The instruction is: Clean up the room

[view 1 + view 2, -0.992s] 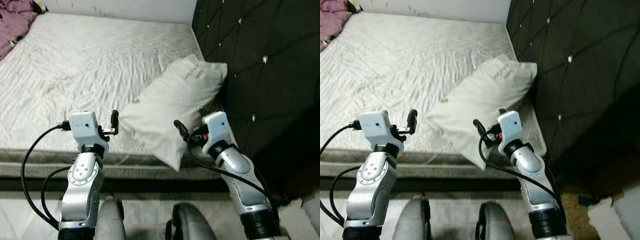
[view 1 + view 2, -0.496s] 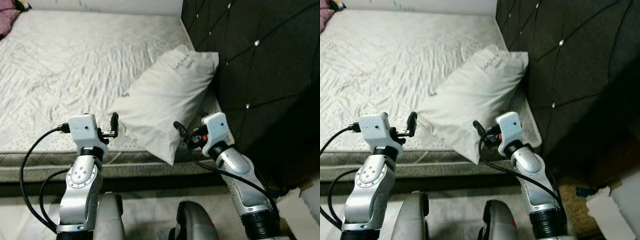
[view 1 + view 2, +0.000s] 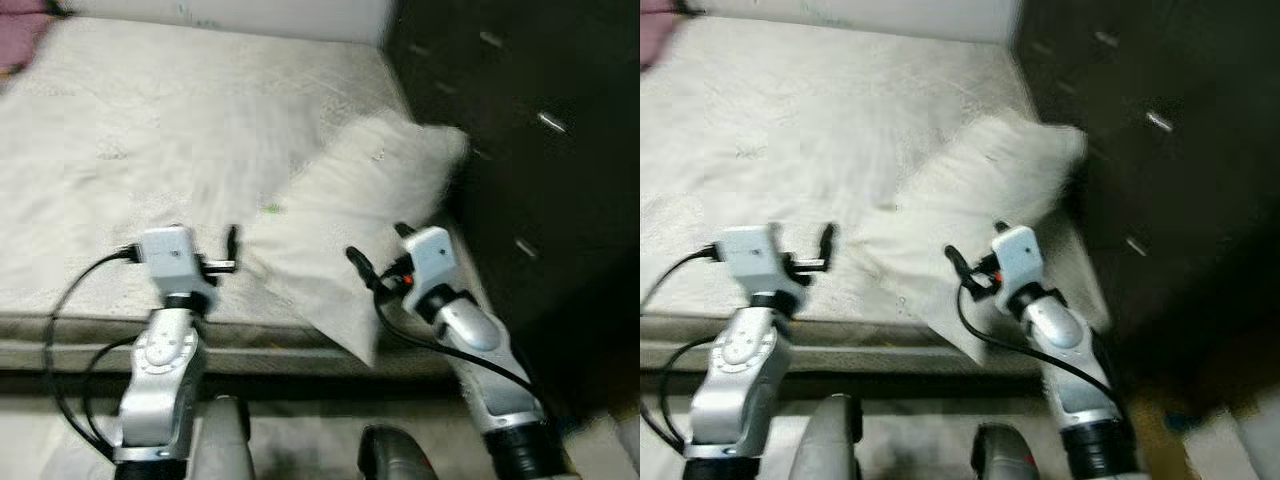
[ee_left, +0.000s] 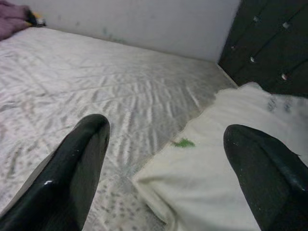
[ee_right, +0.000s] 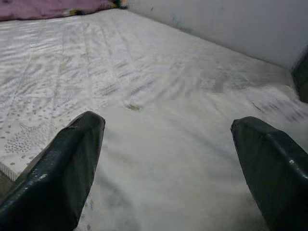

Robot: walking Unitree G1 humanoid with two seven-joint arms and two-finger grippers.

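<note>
A white pillow (image 3: pixel 365 215) lies tilted on the bed's right side, its far corner against the dark headboard (image 3: pixel 530 150) and its near corner over the mattress edge. A small green speck (image 4: pixel 183 143) sits on it. My left gripper (image 3: pixel 228 252) is raised and open over the mattress (image 3: pixel 150 150), just left of the pillow's near edge. My right gripper (image 3: pixel 378 250) is open above the pillow's near part, nothing between its fingers. In the wrist views both grippers (image 4: pixel 168 192) (image 5: pixel 168 183) are spread wide, with the pillow (image 5: pixel 192 159) just ahead.
Purple clothing (image 5: pixel 48 8) lies at the bed's far left corner by the white wall (image 4: pixel 144 24). The quilted dark headboard rises along the right. The mattress front edge (image 3: pixel 80 335) runs below my arms, with pale floor (image 3: pixel 290 440) under it.
The whole picture has shifted and blurred, so the camera moved. Both arms stay raised in the same pose with their grippers open. The pillow has not moved on the bed.
</note>
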